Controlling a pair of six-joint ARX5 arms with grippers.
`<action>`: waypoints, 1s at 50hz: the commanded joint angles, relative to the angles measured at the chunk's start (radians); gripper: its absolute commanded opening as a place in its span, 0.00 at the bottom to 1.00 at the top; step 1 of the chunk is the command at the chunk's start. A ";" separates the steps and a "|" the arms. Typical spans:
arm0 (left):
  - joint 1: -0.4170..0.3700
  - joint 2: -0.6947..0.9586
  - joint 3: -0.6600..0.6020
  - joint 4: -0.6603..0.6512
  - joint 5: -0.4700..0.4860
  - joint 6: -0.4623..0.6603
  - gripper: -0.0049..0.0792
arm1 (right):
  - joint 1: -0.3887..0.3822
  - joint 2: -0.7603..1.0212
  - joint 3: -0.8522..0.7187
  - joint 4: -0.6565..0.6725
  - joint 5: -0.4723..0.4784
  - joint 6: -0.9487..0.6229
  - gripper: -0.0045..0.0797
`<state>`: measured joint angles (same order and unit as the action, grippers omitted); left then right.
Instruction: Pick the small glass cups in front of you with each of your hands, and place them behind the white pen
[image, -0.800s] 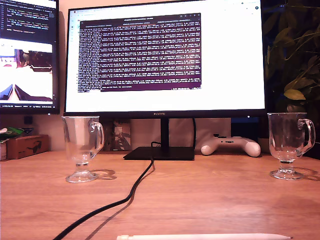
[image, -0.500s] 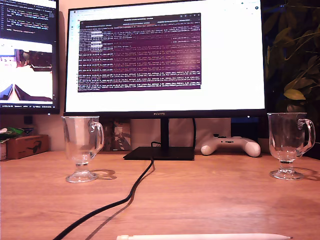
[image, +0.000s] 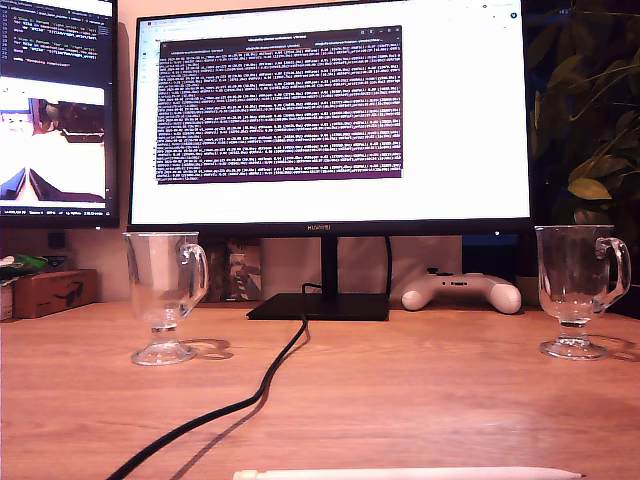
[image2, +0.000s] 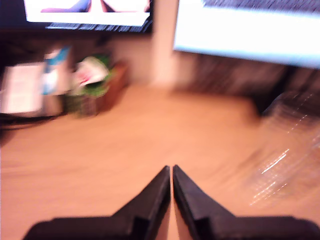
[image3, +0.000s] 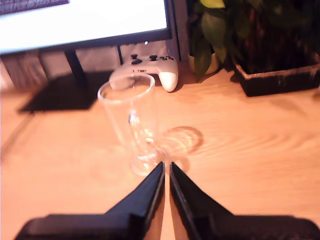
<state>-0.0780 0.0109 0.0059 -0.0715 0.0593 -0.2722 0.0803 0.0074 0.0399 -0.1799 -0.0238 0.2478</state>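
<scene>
Two clear glass cups stand upright on the wooden desk: one (image: 165, 290) at the exterior view's left, the other (image: 577, 287) at its right. The white pen (image: 405, 474) lies along that view's bottom edge. Neither gripper shows in the exterior view. My second gripper (image3: 166, 165) is shut and empty, its tips just short of the foot of the right-hand cup (image3: 134, 117). My first gripper (image2: 170, 169) is also shut and empty. Its view is blurred, with a glassy smear that looks like the other cup (image2: 285, 150) off to one side, apart from the jaws.
A black cable (image: 245, 400) runs from the monitor stand (image: 320, 305) across the desk between the cups. A white game controller (image: 462, 292) lies behind the right cup, beside a potted plant (image3: 272, 45). Small boxes (image: 50, 290) sit at the exterior view's far left.
Only the text on the monitor has scrolled. The cups, pen and cable have not moved in the exterior view.
</scene>
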 joint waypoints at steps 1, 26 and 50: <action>-0.005 0.007 -0.032 0.056 0.050 -0.082 0.04 | 0.005 -0.006 -0.004 0.061 -0.022 0.065 0.05; -0.061 0.090 0.206 -0.050 0.383 -0.278 0.04 | 0.024 0.133 0.340 -0.272 -0.241 0.152 0.05; -0.063 0.591 0.674 -0.428 0.455 -0.059 0.04 | 0.044 0.664 0.859 -0.582 -0.253 -0.056 0.04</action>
<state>-0.1368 0.5674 0.6403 -0.4911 0.5198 -0.3637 0.1196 0.6048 0.8627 -0.7261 -0.2783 0.2039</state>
